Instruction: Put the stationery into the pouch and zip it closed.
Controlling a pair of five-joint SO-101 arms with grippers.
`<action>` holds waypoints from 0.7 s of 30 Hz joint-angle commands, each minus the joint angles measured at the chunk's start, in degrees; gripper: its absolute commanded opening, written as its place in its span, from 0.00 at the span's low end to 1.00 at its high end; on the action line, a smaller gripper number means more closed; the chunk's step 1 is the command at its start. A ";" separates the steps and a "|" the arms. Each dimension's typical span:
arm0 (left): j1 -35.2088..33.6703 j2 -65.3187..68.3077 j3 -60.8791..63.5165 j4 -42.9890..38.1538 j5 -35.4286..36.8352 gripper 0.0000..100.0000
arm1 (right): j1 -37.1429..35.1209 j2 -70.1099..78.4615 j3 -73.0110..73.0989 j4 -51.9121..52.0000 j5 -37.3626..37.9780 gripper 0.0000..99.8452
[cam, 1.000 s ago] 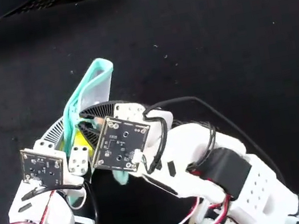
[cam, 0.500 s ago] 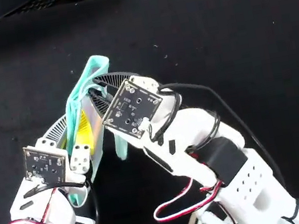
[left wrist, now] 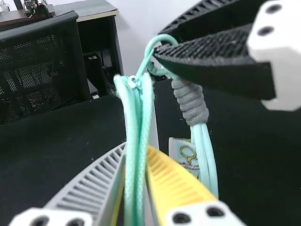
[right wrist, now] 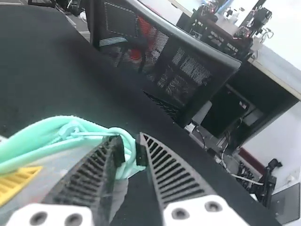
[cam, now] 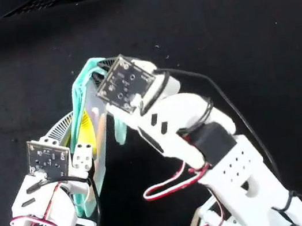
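Black cloth covers the table (cam: 255,42), with both white arms rising from its near edge. Nearest on the left side, the left gripper (cam: 77,121) is clamped on the near end of a mint-green, clear-sided pouch (cam: 97,135). One ribbed grey finger (left wrist: 94,188) presses one face and a ribbed yellow finger (left wrist: 174,183) presses the other. The pouch (left wrist: 136,141) stands on edge between them, off the cloth, and runs away from the arms toward the middle of the table. Its two mint zip edges lie pressed together along the top. An orange, pencil-like stick can be made out through the clear side.

At the pouch's far end a small slider (left wrist: 134,82) sits on the zip. A thin mint cord loop (right wrist: 124,141) runs from it, bound lower down with a grey wrap (left wrist: 188,101). The right gripper (right wrist: 129,148) reaches over from the right arm and pinches this cord loop between the tips of its black ribbed fingers (left wrist: 211,52), just beyond the pouch (right wrist: 42,136).

Farther off, past the table edge, stand a black mesh chair (right wrist: 178,66) and a dark desk (left wrist: 94,28) against a pale wall.
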 commanded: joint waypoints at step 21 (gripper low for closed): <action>0.31 0.18 -0.13 0.79 -0.35 0.03 | 0.70 0.40 -17.98 5.98 -2.46 0.01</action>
